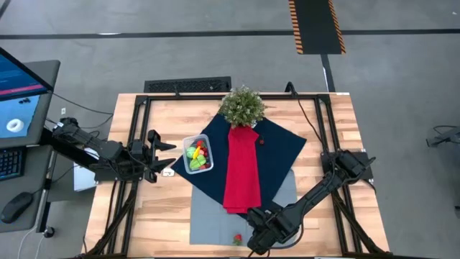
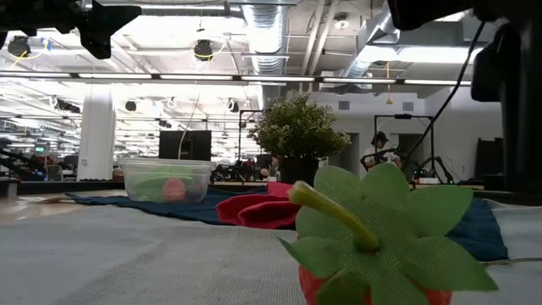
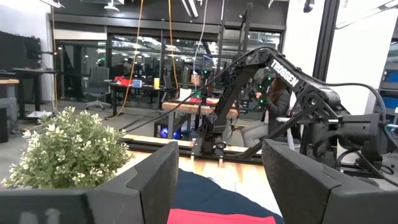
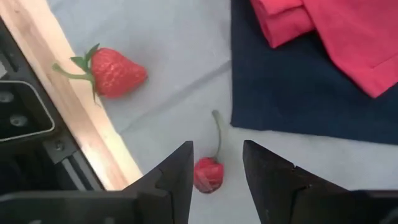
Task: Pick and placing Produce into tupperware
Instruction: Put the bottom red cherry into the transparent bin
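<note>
While the room runs deep behind it: open hall with white ceiling ducts, strip lights, glass partitions, and a person (image 2: 380,146) standing far back; grey floor with a black-and-yellow hazard strip (image 1: 316,26).
Desk: pale wood desk (image 1: 338,122) in a black frame, a monitor (image 1: 20,92) off its left side.
Cloths: navy cloth (image 1: 280,147) laid as a diamond, grey cloth (image 1: 215,216) under its near corner, folded red cloth strip (image 1: 241,169) running down the middle.
Left arm: waits at the desk's left edge, just beside the container; left pincer (image 1: 159,155) has its fingers (image 3: 155,180) spread with nothing between them.
Right arm: reaches to the near edge over the grey cloth; right pincer (image 4: 216,171) stands low with its fingers to either side of a cherry, a gap showing on each side, not pinching it.
Plant: bushy potted plant (image 1: 243,106) at the far end of the red strip.
Tupperware: clear tupperware (image 1: 197,155) on the navy cloth's left corner, holding green, yellow and red produce (image 1: 195,152).
Strawberry: red strawberry (image 4: 117,71) with green leaves on the grey cloth near the desk's wooden rim.
Cherry: small red cherry (image 4: 208,175) with a stem, lying on the grey cloth.
</note>
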